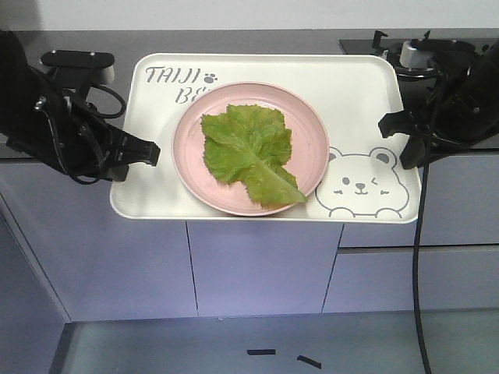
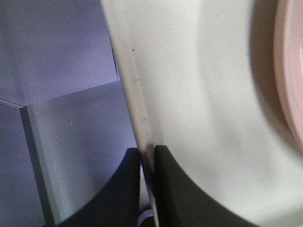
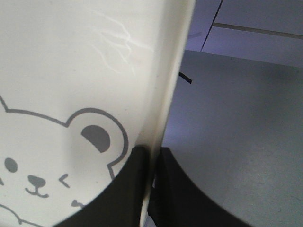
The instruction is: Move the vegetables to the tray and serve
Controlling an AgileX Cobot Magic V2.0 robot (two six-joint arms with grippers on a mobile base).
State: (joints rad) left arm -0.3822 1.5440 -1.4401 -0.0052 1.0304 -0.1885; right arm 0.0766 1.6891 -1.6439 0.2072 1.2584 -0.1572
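The cream-white tray (image 1: pixel 355 97) with the bear drawing hangs in the air in front of the cabinets, held at both short sides. A pink plate (image 1: pixel 308 128) rests on it, and the green lettuce leaf, the vegetables (image 1: pixel 249 152), lies on the plate. My left gripper (image 1: pixel 144 156) is shut on the tray's left rim (image 2: pixel 135 90); its two black fingers (image 2: pixel 165 189) pinch the rim. At the other side my right gripper (image 1: pixel 394 128) is shut on the right rim (image 3: pixel 170 80), beside the bear's ear (image 3: pixel 97 135).
Behind the tray runs a dark countertop (image 1: pixel 257 39) with a stove burner (image 1: pixel 409 51) at the back right. Purple-grey cabinet fronts (image 1: pixel 257 265) stand below, and the grey floor (image 1: pixel 234 347) carries two dark marks (image 1: pixel 261 352).
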